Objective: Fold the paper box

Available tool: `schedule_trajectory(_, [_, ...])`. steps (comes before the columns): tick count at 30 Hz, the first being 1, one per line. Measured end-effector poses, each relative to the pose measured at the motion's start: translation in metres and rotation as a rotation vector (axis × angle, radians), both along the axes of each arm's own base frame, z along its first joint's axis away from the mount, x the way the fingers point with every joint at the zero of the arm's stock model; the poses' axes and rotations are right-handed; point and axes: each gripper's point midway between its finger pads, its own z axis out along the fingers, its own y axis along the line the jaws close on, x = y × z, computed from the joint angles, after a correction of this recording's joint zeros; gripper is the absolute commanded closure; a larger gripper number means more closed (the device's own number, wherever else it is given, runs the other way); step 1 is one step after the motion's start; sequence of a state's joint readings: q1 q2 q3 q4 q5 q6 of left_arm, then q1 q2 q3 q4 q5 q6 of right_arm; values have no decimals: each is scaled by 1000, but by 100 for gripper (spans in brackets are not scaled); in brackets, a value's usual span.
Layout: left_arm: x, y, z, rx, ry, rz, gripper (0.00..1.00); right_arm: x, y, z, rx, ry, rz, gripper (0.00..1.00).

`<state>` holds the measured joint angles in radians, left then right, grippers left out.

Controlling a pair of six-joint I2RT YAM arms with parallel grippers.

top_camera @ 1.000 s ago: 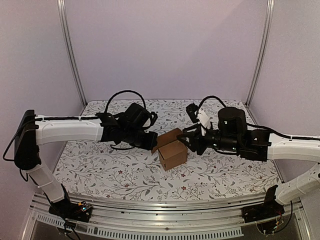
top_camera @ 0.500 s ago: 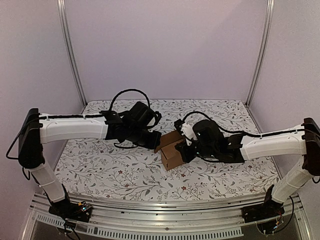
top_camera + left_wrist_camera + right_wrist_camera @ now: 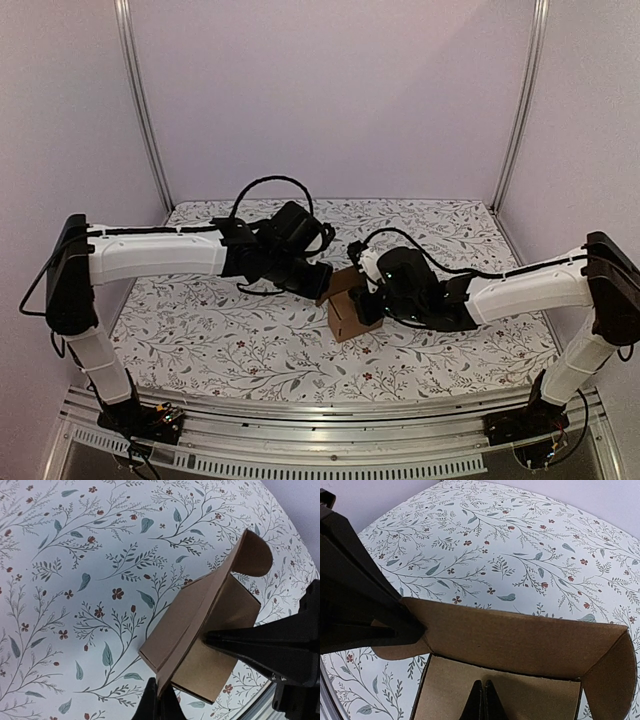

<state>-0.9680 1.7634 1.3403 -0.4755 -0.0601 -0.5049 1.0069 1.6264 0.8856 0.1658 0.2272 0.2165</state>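
Observation:
The paper box (image 3: 346,303) is a small brown cardboard box, partly formed, in the middle of the floral table. My left gripper (image 3: 322,283) is at its left top edge. In the left wrist view the left gripper (image 3: 160,704) is shut on the edge of a flap of the box (image 3: 200,630). My right gripper (image 3: 364,300) meets the box from the right. In the right wrist view the right gripper (image 3: 482,701) has its jaws shut and empty, tips lying against an inner panel of the open box (image 3: 520,640). A rounded tab (image 3: 255,555) sticks up at the far end.
The floral tablecloth (image 3: 220,330) covers the table. Metal frame posts (image 3: 140,110) and purple walls enclose it at the back and sides. The left gripper's black fingers (image 3: 365,610) fill the left of the right wrist view. An aluminium rail (image 3: 320,415) runs along the near edge.
My right arm has swung left and lower, bringing its gripper into the box. My left gripper has shifted a little right with the flap. The box has turned slightly.

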Motion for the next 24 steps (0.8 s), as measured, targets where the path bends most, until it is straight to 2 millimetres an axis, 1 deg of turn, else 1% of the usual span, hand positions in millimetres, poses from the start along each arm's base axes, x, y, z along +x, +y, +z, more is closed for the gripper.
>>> schedule_trajectory(3, [0, -6, 1, 1, 2, -12, 100, 0, -3, -4, 8, 1, -15, 100])
schedule_trajectory(10, [1, -11, 2, -5, 26, 7, 100, -1, -9, -9, 40, -11, -77, 100])
schedule_trajectory(14, [5, -16, 2, -31, 62, 62, 100, -2, -11, -11, 56, -20, -115, 100])
schedule_trajectory(24, [14, -29, 0, -135, 171, 250, 100, 1, -18, -12, 88, -33, -205, 100])
